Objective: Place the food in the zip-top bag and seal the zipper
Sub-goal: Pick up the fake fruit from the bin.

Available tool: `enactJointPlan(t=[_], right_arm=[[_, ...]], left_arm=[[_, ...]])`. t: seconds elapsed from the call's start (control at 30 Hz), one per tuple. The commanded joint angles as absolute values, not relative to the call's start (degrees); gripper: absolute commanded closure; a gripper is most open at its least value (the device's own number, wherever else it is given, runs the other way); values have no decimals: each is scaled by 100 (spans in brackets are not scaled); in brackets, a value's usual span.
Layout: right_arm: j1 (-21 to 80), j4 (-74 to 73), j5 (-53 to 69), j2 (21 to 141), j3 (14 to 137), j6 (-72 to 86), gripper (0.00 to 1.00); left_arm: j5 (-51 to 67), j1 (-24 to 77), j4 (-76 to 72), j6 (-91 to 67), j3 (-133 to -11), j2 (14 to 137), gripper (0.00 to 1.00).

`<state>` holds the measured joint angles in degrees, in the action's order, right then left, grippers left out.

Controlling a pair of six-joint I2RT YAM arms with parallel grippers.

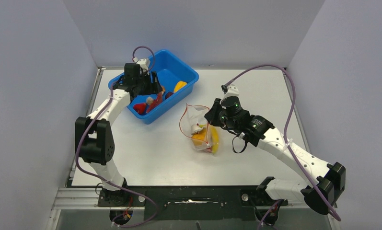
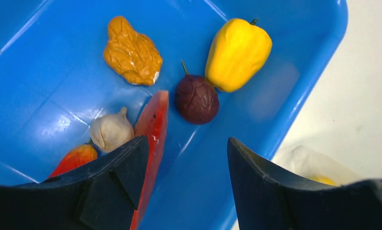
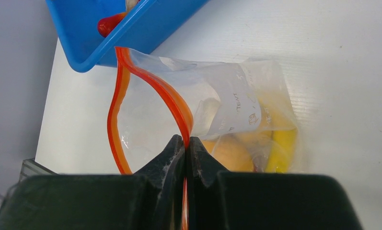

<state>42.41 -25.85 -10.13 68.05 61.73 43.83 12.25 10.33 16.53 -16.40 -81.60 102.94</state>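
Note:
The clear zip-top bag (image 1: 198, 130) (image 3: 227, 103) lies mid-table, its mouth held wide. My right gripper (image 3: 187, 139) (image 1: 211, 118) is shut on one side of the red-orange zipper (image 3: 148, 79). Inside the bag are a yellow banana (image 3: 282, 143) and an orange lump (image 3: 229, 153). My left gripper (image 2: 186, 140) (image 1: 150, 84) hangs open over the blue tub, with nothing between its fingers. Below it lie more food: a red slice (image 2: 154, 122) next to the left finger, white garlic (image 2: 111, 130), an orange lump (image 2: 132, 51), a yellow pepper (image 2: 237, 53) and a dark purple fruit (image 2: 196, 99).
The blue tub (image 1: 185, 72) (image 2: 45, 72) stands at the back left, its near corner close to the bag's mouth. An orange-red piece (image 2: 78, 157) lies partly under my left finger. Grey walls enclose the table on three sides.

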Motion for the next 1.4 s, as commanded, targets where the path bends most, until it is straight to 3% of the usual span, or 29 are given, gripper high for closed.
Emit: enactJointPlan(t=[0.0,0.2,0.63,0.8,1.1,1.37], right_arm=[[4241,-2461,-1235,6775,6521,4258,100],[4218,-2457,-1201,6876,6637,4090,100],[4204,-2456,-1139,6998,6755,4043,100],[4210,-2469,-1175,6950,6722,4066,100],[4214,-2353,-1099,6802,6504,4304,100],[4210,-2347,-1133,6770,6414,4474,100]], left_arm=[[1333,1002,1499,-1321,-8949,10788,43],[1382,993,1814,-1118,-9629,11576,59],[1516,975,1961,-905,-9823,12206,58],[1573,942,2100,-908,-9988,12321,68],[1534,879,2176,-929,-10067,12170,99],[1266,874,2100,-1069,-9993,11843,100]])
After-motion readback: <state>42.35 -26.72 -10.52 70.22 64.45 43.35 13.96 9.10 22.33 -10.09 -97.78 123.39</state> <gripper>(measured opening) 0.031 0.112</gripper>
